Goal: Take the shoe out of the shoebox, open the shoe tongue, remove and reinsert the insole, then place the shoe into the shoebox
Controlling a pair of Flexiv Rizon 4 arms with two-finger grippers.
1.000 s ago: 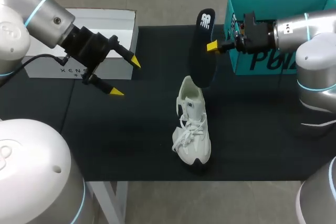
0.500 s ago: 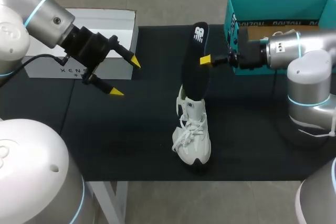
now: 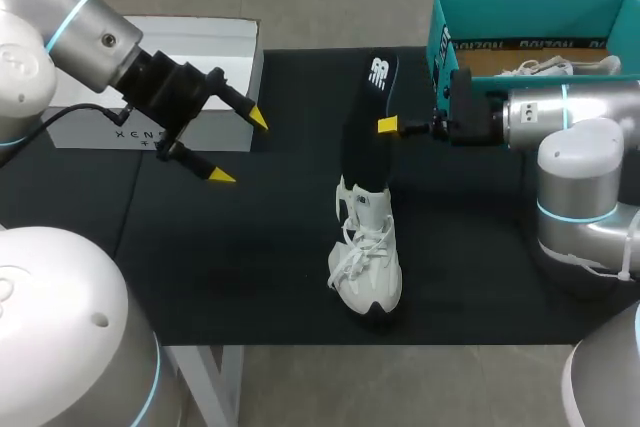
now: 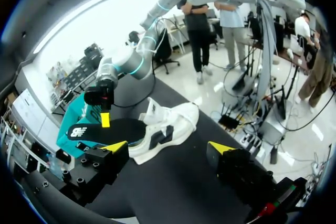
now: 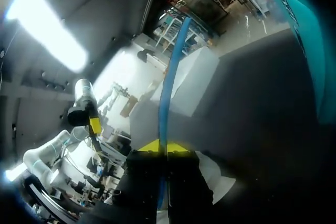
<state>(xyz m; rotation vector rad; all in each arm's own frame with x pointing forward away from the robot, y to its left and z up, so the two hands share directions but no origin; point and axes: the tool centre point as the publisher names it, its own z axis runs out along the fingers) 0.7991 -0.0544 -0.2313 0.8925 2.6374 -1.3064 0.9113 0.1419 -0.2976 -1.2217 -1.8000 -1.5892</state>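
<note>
well left, the left gripper [image 3: 240, 147] hangs over the black table [image 3: 250, 257], fingers spread wide, nothing between them. mid-table the white shoe [image 3: 365, 252] stands on its sole, and the dark insole [image 3: 365, 127] rises on end from its opening, white logo at the top. rightward, the right gripper [image 3: 388, 125] pinches the insole's edge halfway up, both yellow tips closed on it, teal shoebox [image 3: 445, 47] just beyond.

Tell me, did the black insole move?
Yes. Held by the right gripper, the insole has slid away from the teal shoebox and down toward the white shoe.
</note>
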